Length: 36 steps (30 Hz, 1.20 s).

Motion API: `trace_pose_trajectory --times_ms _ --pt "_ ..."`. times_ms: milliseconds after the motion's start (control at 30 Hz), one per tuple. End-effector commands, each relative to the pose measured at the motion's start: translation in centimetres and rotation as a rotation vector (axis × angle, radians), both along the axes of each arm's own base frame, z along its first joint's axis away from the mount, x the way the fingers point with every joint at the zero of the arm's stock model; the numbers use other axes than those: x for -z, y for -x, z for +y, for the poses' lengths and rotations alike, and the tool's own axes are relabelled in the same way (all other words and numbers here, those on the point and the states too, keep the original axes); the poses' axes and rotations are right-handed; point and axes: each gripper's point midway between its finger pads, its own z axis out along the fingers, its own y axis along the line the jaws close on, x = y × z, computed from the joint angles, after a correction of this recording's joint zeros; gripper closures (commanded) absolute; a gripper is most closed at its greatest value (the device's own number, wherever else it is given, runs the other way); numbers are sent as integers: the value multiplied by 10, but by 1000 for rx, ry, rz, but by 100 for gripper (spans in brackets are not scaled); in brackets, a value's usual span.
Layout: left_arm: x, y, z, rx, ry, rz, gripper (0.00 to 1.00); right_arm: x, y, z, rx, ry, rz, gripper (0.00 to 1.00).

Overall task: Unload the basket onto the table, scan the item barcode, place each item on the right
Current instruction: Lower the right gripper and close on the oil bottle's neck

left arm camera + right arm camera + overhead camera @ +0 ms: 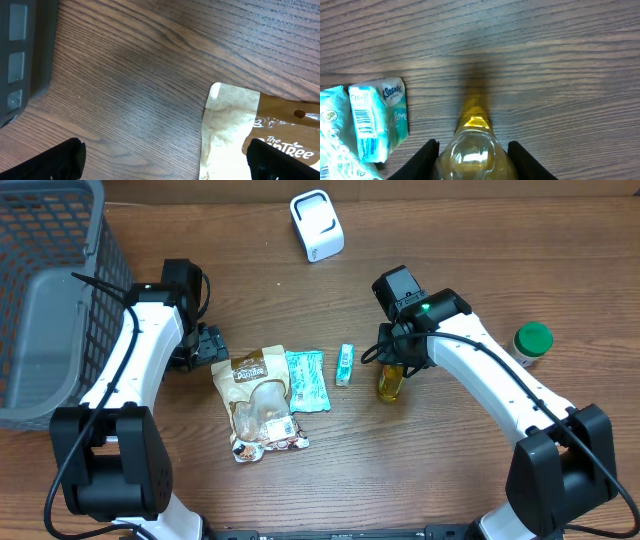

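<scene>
Standing bottle (pixel 390 383) of yellow liquid (pixel 474 150)

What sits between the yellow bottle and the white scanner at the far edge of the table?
Nothing visible does. The yellow bottle stands between the right fingers, and only bare tabletop runs from it to the white scanner. The small tissue pack lies off to one side of that path.
</scene>
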Motion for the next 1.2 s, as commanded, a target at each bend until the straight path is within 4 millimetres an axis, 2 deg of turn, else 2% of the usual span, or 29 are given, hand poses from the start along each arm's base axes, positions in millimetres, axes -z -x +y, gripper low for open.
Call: trace_pose_trajectory --times_ms 0,67,333,500,767,867,1167 --pt "3 0 5 -11 -20 8 0 0 4 -2 6 -5 5 59" --pt "3 0 5 -11 -20 8 0 0 5 -3 7 -4 7 54" --pt "3 0 5 -11 -21 8 0 1 8 -4 6 3 19 18" --pt "3 0 5 -11 -21 8 0 1 9 -4 6 4 22 0" --pt "3 0 5 -11 -20 8 1 1 9 -4 0 6 22 0" --pt "3 0 5 -11 -20 8 0 -6 4 -3 -32 6 7 0" --pt "3 0 5 -11 -21 8 1 -65 -20 5 -48 -26 -118 0"
